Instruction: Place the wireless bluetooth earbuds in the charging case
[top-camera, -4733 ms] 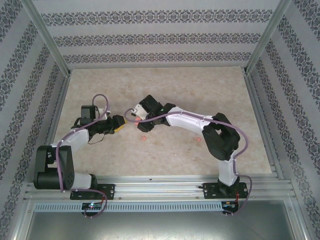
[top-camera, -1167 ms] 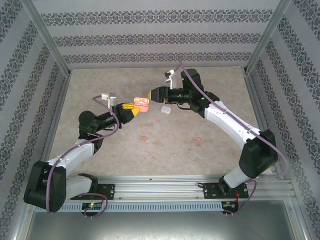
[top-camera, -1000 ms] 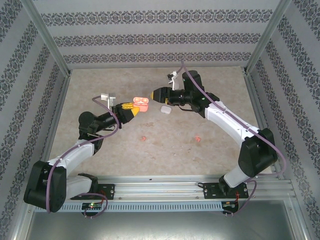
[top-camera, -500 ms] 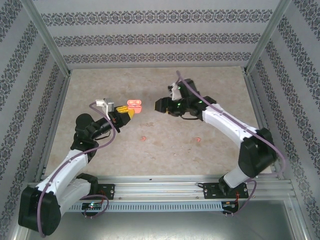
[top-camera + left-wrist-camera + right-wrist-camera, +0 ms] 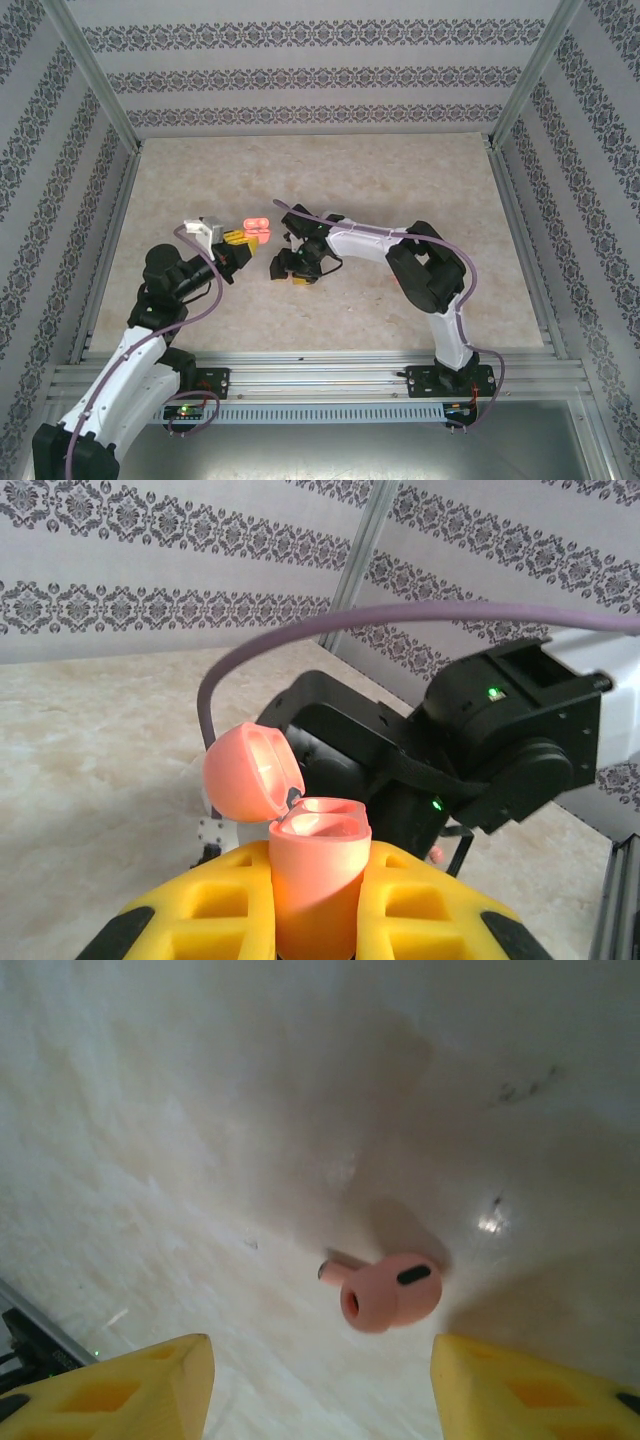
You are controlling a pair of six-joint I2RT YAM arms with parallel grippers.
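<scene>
The right gripper (image 5: 322, 1352) points down at the table (image 5: 400, 180) with its yellow fingers (image 5: 150, 1385) spread wide. A coral-orange earbud (image 5: 388, 1295) lies on the surface in the gap between them, touching neither. The wide spread probably serves to straddle the tiny piece before closing on it, so this looks like the start of a pick rather than a grasp.

Seen from above, that gripper and the earbud beneath it sit near the coral charging case (image 5: 318, 855), a little to its right and on its side toward the arm bases.

The left gripper (image 5: 318, 900) pinches the case by its lower body, upright and raised off the table. Its lid (image 5: 250, 775) is swung back, leaving the wells open upward. Held so, the case appears presented as a steady target close to where the earbud would be lifted. The wells seem unfilled, though their depths cannot be told.
</scene>
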